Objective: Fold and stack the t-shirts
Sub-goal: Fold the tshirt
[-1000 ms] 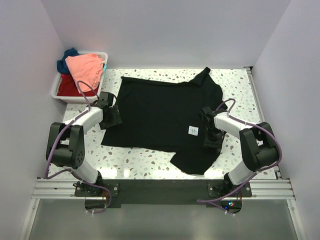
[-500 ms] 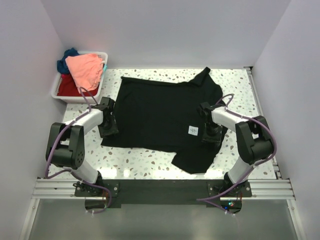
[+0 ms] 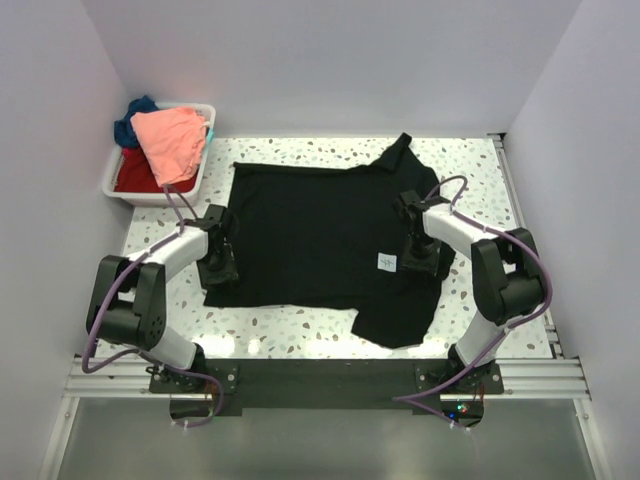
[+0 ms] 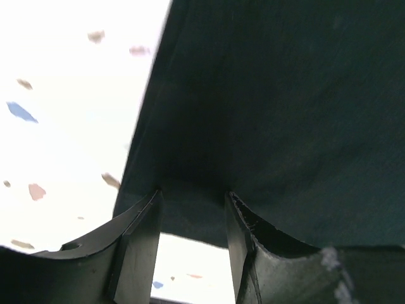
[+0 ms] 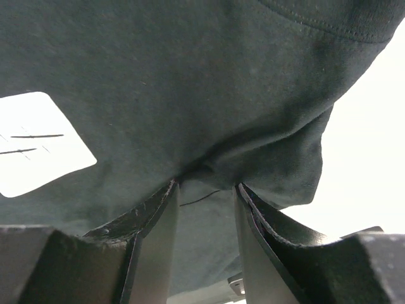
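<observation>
The black t-shirt [image 3: 310, 225] lies spread flat on the speckled table, with its white neck label [image 3: 387, 262] near the right side. My left gripper [image 3: 220, 258] is part open at the shirt's left edge; in the left wrist view its tips [image 4: 193, 196] are at the dark cloth [image 4: 285, 95]. My right gripper [image 3: 420, 256] is part open at the shirt's right side beside the label; in the right wrist view its tips [image 5: 205, 183] bunch the cloth [image 5: 190, 69], with the label [image 5: 38, 142] at left. The salmon-pink [image 3: 168, 140], red [image 3: 135, 172] and dark blue [image 3: 133, 115] shirts lie in the bin.
A white plastic bin [image 3: 112, 183] stands at the back left against the left wall. White walls close in the table on the left, back and right. A black rail runs along the near edge by the arm bases.
The left gripper has moved towards the near edge of the table and the right one towards the back, and they have dragged the black shirt with them. Its left edge has shifted slightly towards the near side.
</observation>
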{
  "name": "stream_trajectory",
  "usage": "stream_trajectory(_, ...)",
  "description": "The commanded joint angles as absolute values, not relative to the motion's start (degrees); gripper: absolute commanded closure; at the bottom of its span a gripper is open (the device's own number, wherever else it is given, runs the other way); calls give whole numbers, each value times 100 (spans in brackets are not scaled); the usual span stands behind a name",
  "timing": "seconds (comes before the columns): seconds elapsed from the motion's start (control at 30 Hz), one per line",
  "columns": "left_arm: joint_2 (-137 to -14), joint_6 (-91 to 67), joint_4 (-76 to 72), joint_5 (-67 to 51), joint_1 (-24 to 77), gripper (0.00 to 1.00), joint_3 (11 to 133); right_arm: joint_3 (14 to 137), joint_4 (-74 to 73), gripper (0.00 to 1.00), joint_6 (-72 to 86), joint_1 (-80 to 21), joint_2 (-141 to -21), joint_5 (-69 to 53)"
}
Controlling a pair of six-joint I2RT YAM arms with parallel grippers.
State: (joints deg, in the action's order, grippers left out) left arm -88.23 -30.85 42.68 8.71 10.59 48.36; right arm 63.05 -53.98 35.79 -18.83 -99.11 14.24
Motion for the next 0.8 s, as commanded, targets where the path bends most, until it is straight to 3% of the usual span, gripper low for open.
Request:
stream_trajectory(0.0,-8352,-3462,4860,458,1108,50,4685,6592,-5291,57,3516,-1872,-9862,1538)
stream_trajectory(0.37,-7445,-4236,5115,264,1099,53,3920,6171,-5160,57,3489,-1863,-9387,1415)
stream_trajectory(0.57,-7304,-4333,5159,87,1107,53,3868,5319,-4870,57,3700,-1872,-9123,1038)
stream_trajectory(0.77,-7235,-4298,5238,290,1116,59,4112,5439,-4904,58,3762,-1872,-8974,1432)
